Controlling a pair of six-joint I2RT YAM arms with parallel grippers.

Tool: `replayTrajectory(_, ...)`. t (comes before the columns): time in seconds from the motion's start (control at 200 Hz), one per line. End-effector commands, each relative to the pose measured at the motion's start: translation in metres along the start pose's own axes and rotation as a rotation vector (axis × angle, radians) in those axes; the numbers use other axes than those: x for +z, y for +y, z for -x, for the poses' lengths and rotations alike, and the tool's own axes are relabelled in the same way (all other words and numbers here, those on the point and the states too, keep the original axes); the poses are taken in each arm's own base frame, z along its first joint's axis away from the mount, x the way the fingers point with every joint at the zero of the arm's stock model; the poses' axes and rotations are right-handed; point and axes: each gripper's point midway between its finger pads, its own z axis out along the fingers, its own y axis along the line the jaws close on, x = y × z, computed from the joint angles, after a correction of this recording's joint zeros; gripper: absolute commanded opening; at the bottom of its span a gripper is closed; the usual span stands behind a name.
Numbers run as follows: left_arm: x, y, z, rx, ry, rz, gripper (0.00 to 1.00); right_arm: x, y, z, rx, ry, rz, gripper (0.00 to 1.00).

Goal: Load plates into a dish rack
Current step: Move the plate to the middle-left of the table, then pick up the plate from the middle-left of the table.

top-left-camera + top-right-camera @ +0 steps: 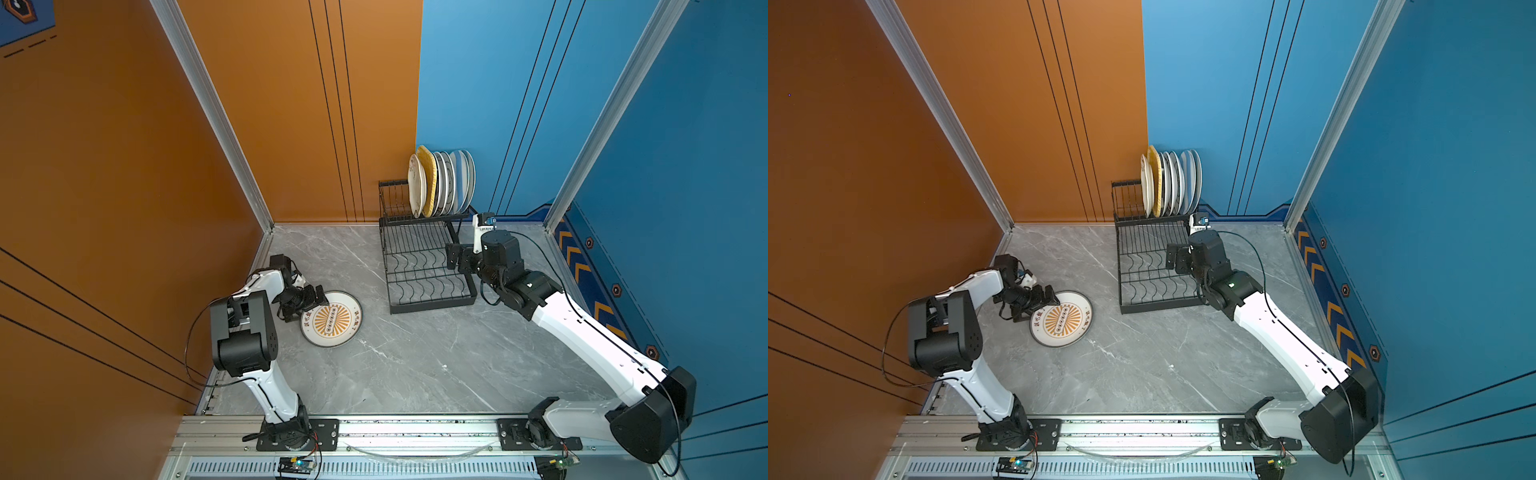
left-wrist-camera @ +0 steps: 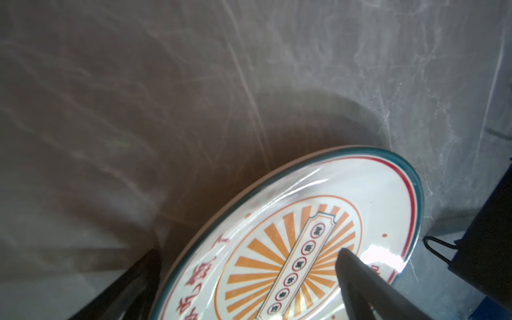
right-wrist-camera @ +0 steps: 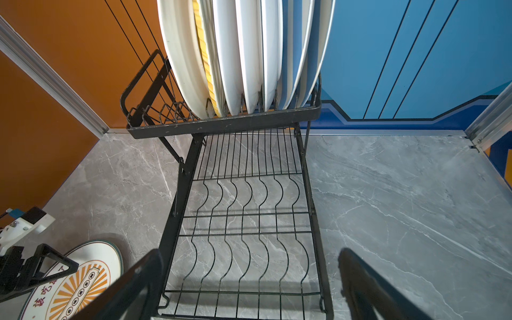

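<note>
At the table's (image 1: pixel 415 365) back stands the rack (image 1: pixel 432 304), plates (image 1: pixel 440 183) upright in its raised tier (one yellow). A sunburst plate (image 1: pixel 338 326) lies flat on the table, the left gripper (image 1: pixel 316 306) spread astride its rim, arm folded. The right gripper (image 1: pixel 449 257), arm outstretched, hangs spread by the lower tier.

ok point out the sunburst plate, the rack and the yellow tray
sunburst plate (image 1: pixel 334 321): in a top view, on its printed centre
rack (image 3: pixel 224 125): right wrist view, on the upper tier's front bar
yellow tray (image 1: pixel 432 183): in a top view, on its upright woven edge
</note>
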Motion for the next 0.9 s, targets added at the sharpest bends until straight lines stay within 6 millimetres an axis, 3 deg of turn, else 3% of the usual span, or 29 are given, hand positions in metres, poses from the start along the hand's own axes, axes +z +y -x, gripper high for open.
replayTrajectory(0.0, 0.007, -0.004, -0.01, 0.011, 0.051, -0.06, 1.0, -0.002, 0.001, -0.005, 0.02, 0.013, 0.022, 0.99)
replayTrajectory(0.16, 0.002, 0.009, -0.019, -0.056, 0.061, -0.159, 0.94, -0.001, 0.003, -0.014, 0.026, 0.036, 0.045, 0.99)
replayTrajectory(0.335, -0.017, 0.017, -0.02, -0.12, -0.001, -0.243, 0.88, 0.005, 0.012, -0.028, 0.044, 0.088, 0.115, 0.99)
replayTrajectory(0.39, -0.014, 0.02, -0.031, -0.137, 0.013, -0.249, 0.87, 0.007, 0.015, -0.031, 0.051, 0.102, 0.133, 0.99)
replayTrajectory(0.531, -0.006, 0.019, -0.041, -0.137, 0.034, -0.285, 0.74, 0.015, 0.017, -0.037, 0.067, 0.124, 0.166, 0.99)
replayTrajectory(0.716, 0.001, 0.025, -0.052, -0.133, 0.039, -0.268, 0.67, 0.019, 0.011, -0.035, 0.086, 0.129, 0.186, 0.99)
replayTrajectory(0.896, 0.005, 0.034, -0.056, -0.142, 0.043, -0.244, 0.52, 0.024, 0.006, -0.035, 0.101, 0.137, 0.2, 0.99)
